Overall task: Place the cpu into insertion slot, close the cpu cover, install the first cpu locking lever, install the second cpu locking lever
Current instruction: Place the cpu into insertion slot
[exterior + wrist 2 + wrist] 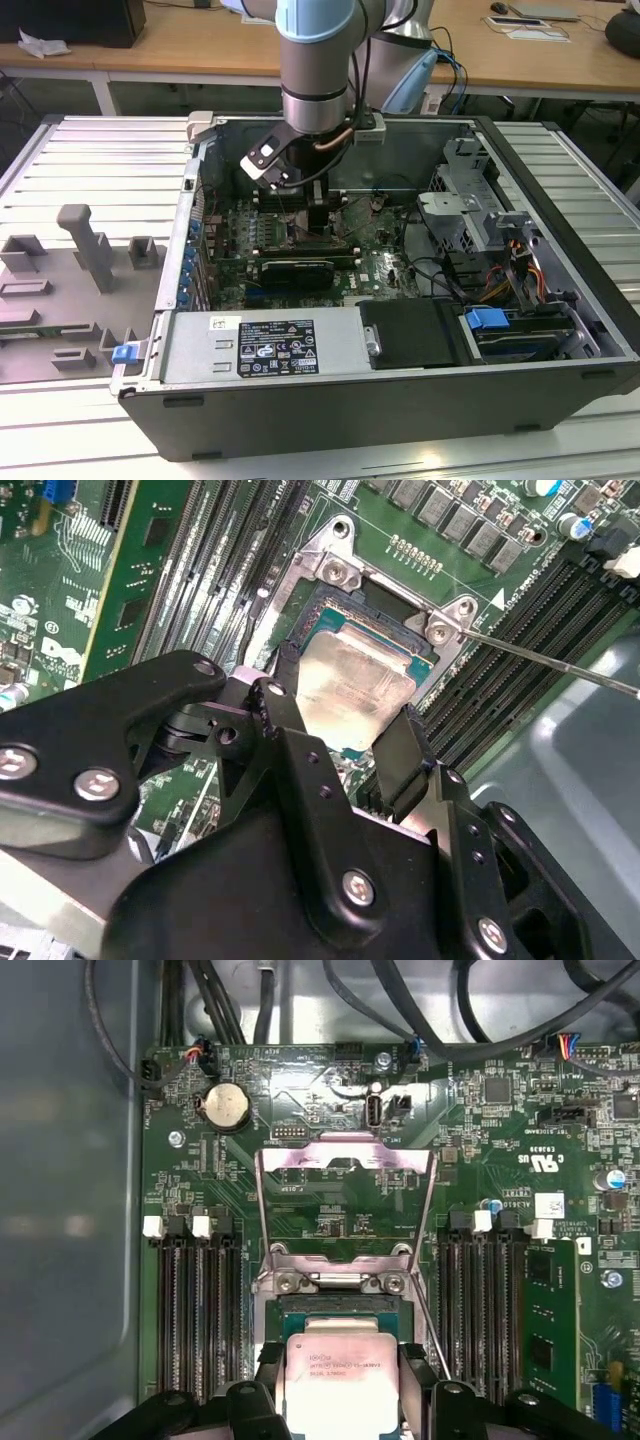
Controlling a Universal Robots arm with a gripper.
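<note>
In both wrist views my gripper [340,712] [340,1392] has its black fingers [405,745] against two opposite edges of the cpu [355,680] [335,1375], shut on it. The pale silver chip lies level in or just above the insertion slot [330,575] [330,1305]; I cannot tell if it is seated. The cpu cover [345,1152] stands swung open beyond the socket, hinged at its far edge. A thin wire locking lever [550,665] [430,1310] sticks out free beside the socket. In the exterior view the gripper [318,225] reaches down onto the motherboard inside the open case.
Long memory slots [190,1320] [480,1310] flank the socket on both sides. A black card [295,270], the power supply [260,345] and a drive cage [480,210] crowd the case. Cables [420,1000] run above the board. A grey fixture tray [70,280] lies at the exterior view's left.
</note>
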